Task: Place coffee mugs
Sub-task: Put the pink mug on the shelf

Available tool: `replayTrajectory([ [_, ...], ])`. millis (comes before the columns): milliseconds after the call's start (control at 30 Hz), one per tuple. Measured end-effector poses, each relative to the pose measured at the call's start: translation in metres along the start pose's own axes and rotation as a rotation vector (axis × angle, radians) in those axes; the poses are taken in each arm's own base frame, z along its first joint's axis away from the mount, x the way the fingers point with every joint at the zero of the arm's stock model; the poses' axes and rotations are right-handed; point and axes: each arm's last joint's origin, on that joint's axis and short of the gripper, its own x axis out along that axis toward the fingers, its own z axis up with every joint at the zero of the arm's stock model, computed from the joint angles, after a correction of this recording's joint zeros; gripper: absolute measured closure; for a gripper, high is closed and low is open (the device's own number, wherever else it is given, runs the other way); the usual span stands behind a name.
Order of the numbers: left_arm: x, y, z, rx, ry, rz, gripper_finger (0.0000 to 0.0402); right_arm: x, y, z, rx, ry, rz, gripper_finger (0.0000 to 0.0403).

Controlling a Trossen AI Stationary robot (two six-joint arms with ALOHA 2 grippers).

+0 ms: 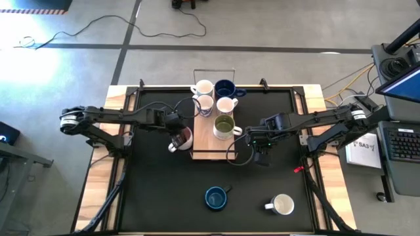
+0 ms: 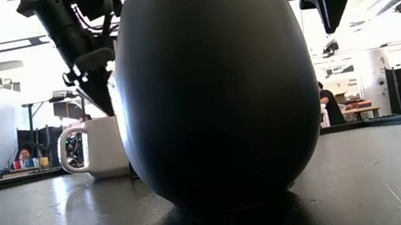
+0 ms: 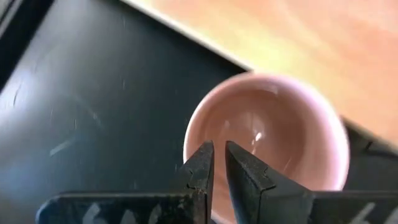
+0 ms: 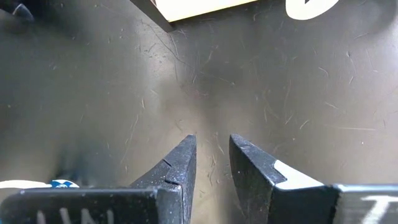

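A white mug with a pink inside point(image 1: 182, 139) stands at the left edge of the wooden board point(image 1: 205, 143), and my left gripper point(image 1: 176, 134) is over it, its fingers a little apart. The low view shows this mug point(image 2: 103, 148) with its handle at the side. On the board stand two white mugs point(image 1: 202, 87) point(image 1: 227, 105), a white mug with a blue pattern point(image 1: 205, 103), a dark blue one point(image 1: 226, 88) and an olive green one point(image 1: 224, 126). My right gripper point(image 1: 260, 145) hangs open over the bare mat to the right of the board, with nothing between its fingers point(image 4: 181, 163). My left gripper point(image 3: 219, 148) has both fingertips over the pink bowl. The fingers slant down from above. The mug stays upright.
A dark blue mug point(image 1: 215, 197) and a white mug point(image 1: 282, 204) stand on the black mat near the front edge. The blue one point(image 2: 216, 86) fills the middle of the low view. The board has a wire handle point(image 1: 213, 71) at its far end.
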Motion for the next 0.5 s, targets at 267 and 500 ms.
replayTrajectory([
  [267, -0.006, 0.005, -0.011, -0.079, 0.156, 0.028, 0.0371, 0.000, 0.000, 0.000, -0.003, 0.000, 0.000, 0.0319],
  [500, -0.006, 0.004, -0.011, -0.171, 0.163, 0.014, 0.0331, 0.000, 0.000, 0.000, -0.042, -0.001, 0.000, 0.0319],
])
